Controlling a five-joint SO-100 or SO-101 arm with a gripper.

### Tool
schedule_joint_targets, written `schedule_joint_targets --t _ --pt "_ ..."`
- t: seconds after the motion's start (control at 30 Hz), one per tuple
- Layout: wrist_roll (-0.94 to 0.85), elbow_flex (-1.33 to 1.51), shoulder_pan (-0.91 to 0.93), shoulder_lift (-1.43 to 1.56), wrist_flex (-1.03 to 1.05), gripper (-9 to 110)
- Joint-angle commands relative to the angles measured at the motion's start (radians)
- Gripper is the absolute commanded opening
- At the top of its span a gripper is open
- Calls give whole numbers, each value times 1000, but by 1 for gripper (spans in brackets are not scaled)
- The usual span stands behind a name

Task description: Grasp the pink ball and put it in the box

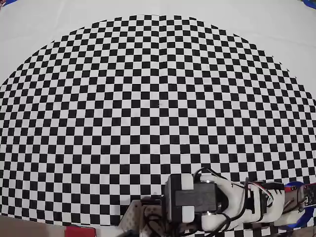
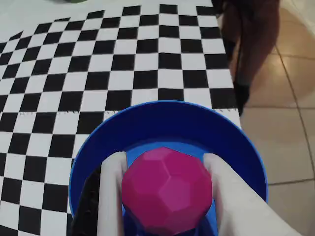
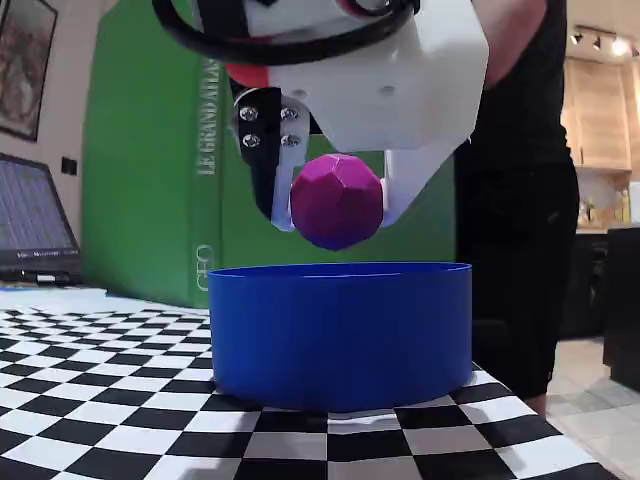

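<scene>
The pink ball [image 2: 166, 189] is a faceted magenta ball held between my gripper's [image 2: 165, 169] two white fingers [image 2: 112, 189]. It hangs just above the round blue box [image 2: 170, 123], inside its rim as the wrist view shows it. In the fixed view the ball [image 3: 336, 200] sits in the gripper [image 3: 338, 212] a little above the box [image 3: 340, 335], which stands on the checkered mat. In the overhead view only the arm [image 1: 212, 200] shows at the bottom right, with a sliver of the blue box [image 1: 295, 186] beside it; the ball is hidden there.
The black-and-white checkered mat [image 1: 158, 98] covers the table. The box stands near the mat's edge, with tiled floor [image 2: 285, 123] beyond. A person in dark clothes [image 3: 520, 200] stands behind the box. A green book [image 3: 150, 160] and a laptop [image 3: 35, 220] stand at the left of the fixed view.
</scene>
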Motion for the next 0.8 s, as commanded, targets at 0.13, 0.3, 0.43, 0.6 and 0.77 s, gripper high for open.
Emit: schedule_joint_targets --t 0.13,0.3,0.43,0.6,0.77 --pt "-9 -77 9 -40 -29 0" --pt "-9 -81 9 -55 -37 0" --pt "-9 -81 9 -61 -37 0" --pt "-9 -81 11 -64 -37 0" --pt "-9 -81 15 -64 -37 0"
